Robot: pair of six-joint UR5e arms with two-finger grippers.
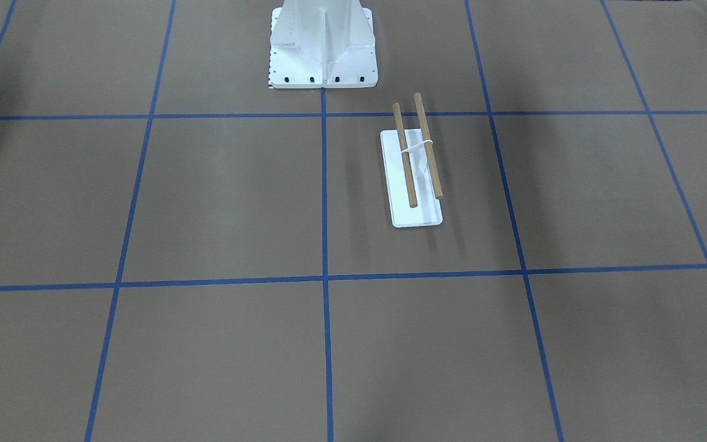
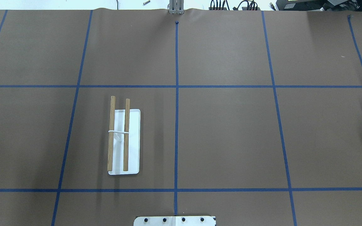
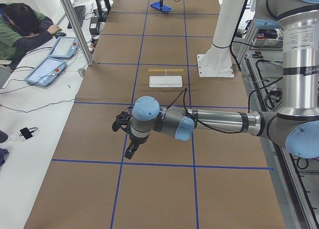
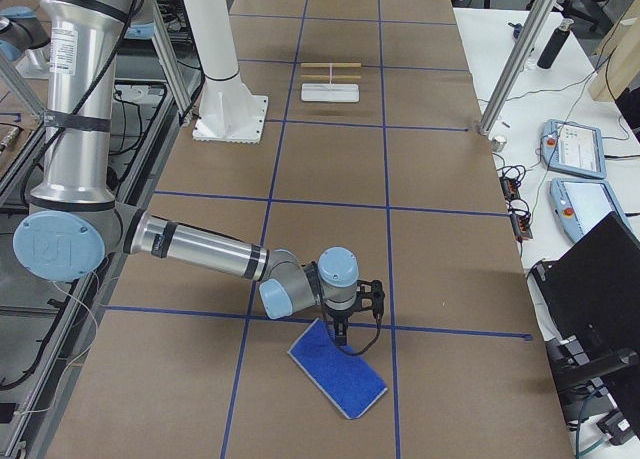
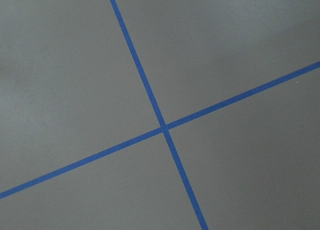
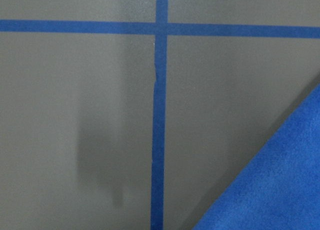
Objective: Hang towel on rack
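The rack [image 2: 132, 141] stands on the brown table left of its middle, a white base with two brown dowels; it also shows in the front view [image 1: 418, 212] and both side views [image 3: 166, 81] [image 4: 330, 92]. The blue towel [image 4: 338, 371] lies flat at the table's right end, out of the overhead and front views; its corner shows in the right wrist view [image 6: 272, 190]. My right gripper [image 4: 345, 337] points down at the towel's near edge. My left gripper [image 3: 131, 151] hangs over bare table far from the rack. I cannot tell whether either is open or shut.
The white robot pedestal [image 1: 323, 55] is bolted at the near long edge. Blue tape lines grid the table. An operator [image 3: 20, 27] and tablets [image 3: 47, 69] sit beside the far long edge. An aluminium post [image 4: 510, 74] stands at that edge.
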